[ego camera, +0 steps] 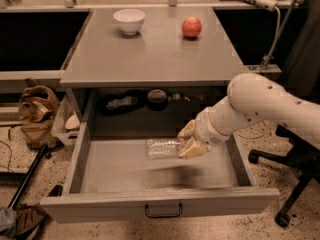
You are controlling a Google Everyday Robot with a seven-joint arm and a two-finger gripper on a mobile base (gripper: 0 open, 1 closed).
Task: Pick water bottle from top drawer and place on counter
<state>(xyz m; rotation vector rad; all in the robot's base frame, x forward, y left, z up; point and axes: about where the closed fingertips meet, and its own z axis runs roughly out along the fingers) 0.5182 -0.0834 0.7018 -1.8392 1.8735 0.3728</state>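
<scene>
we see gripper (pixel 189 139) above open top drawer (pixel 160 206), fingers clamped on water bottle (pixel 162 148). bottle sideways, clear of drawer floor, shadow beneath. counter (pixel 150 54) carries white bowl (pixel 129 20), red apple (pixel 191 27).

You have the top drawer (pixel 100 210) pulled out beneath the counter (pixel 150 56). Over its floor, right of centre, the gripper (pixel 186 140) clasps the right end of the water bottle (pixel 162 148), held level. At the counter's back, a bowl (pixel 129 20) sits left of an apple (pixel 191 27), well apart.
</scene>
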